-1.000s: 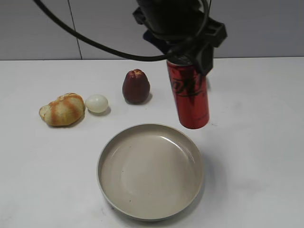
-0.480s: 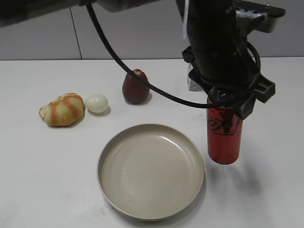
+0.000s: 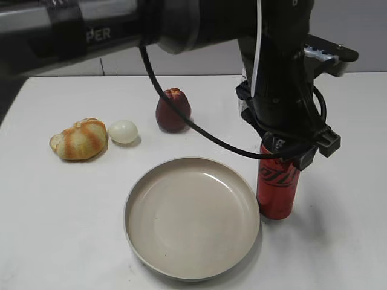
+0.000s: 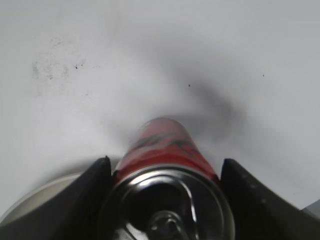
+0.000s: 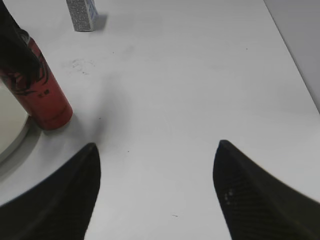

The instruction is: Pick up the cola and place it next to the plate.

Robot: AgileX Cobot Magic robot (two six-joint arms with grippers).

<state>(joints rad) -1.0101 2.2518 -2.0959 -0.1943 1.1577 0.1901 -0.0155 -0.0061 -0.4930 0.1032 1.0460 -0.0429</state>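
Note:
The cola point(image 3: 277, 192), a slim red can with black script, stands upright just right of the beige plate point(image 3: 140, 192), its base at table level close to the rim. My left gripper point(image 3: 289, 152) reaches across from the left and is shut on the can's top. In the left wrist view the cola point(image 4: 161, 142) sits between the two fingers of the left gripper point(image 4: 165, 161), silver top towards the camera. The right wrist view shows the cola point(image 5: 44, 95) beside the plate's edge point(image 5: 11, 141). My right gripper point(image 5: 156, 147) is open and empty over bare table.
A bread roll point(image 3: 79, 139), a white egg point(image 3: 123, 131) and a dark red fruit point(image 3: 173, 110) lie behind the plate to the left. A small white-and-blue carton point(image 5: 81, 13) stands behind the can. The left arm and its cable hang over the plate's far side.
My left gripper has carried the cola from behind the plate forward and to the right, then lowered it to the table beside the plate's right rim.

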